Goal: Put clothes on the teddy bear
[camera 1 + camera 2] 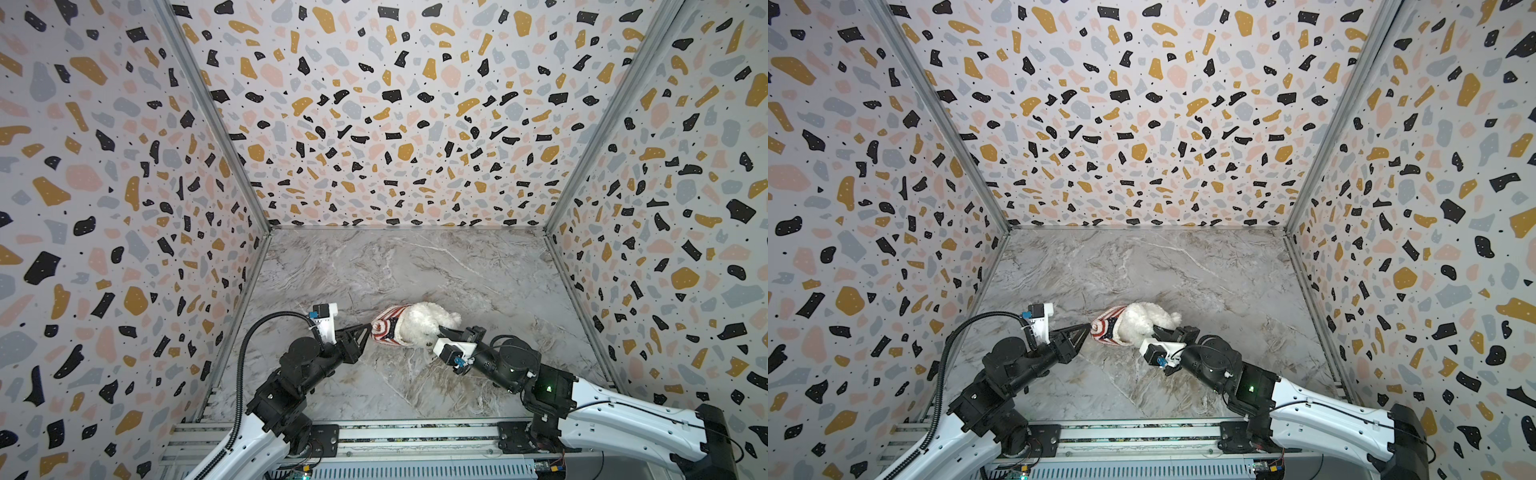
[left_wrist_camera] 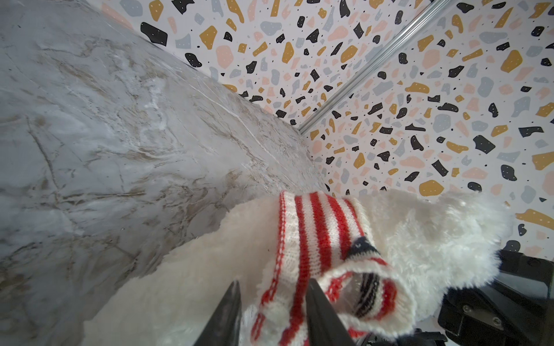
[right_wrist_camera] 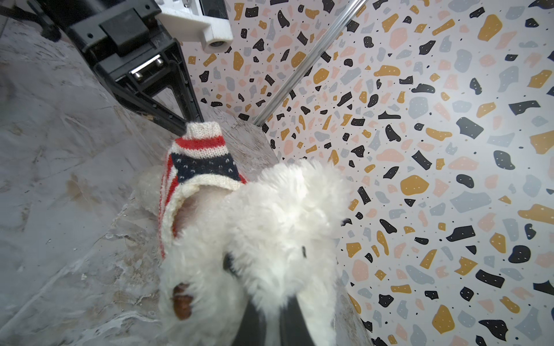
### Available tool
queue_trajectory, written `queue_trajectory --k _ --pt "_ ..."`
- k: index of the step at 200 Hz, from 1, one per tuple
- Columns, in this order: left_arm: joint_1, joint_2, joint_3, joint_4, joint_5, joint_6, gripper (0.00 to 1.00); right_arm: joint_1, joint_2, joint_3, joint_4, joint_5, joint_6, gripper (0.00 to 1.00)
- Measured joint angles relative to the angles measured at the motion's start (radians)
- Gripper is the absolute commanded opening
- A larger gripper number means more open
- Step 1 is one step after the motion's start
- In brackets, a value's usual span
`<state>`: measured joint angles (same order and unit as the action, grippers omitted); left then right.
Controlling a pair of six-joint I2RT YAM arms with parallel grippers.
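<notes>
The fluffy white teddy bear [image 1: 424,320] [image 1: 1144,318] is held up above the marble table. A red-and-white striped knit top [image 1: 386,328] [image 1: 1106,326] with a navy patch covers its left end. The head points toward the right arm. My left gripper [image 1: 369,327] [image 1: 1089,325] is at the top's far cream hem. In the left wrist view its jaws [image 2: 274,287] stand a little apart, not closed on the knit [image 2: 314,233]. My right gripper [image 1: 441,331] [image 3: 272,305] is shut on fur of the bear's head [image 3: 269,209], beside the brown nose [image 3: 181,302].
Terrazzo-patterned walls [image 1: 374,124] close in the marble table [image 1: 415,270] on three sides. A metal rail [image 1: 374,436] carrying both arm bases runs along the front edge. Bare marble stretches behind the bear to the back wall.
</notes>
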<state>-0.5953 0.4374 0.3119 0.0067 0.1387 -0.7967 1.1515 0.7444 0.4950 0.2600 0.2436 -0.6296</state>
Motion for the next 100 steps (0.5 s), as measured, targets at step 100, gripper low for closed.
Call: queue_trajectory --k 100 --pt "0.000 -0.040 -0.014 -0.006 0.003 -0.016 0.35 0.000 -0.023 -0.016 -0.014 0.012 0.007 0.00"
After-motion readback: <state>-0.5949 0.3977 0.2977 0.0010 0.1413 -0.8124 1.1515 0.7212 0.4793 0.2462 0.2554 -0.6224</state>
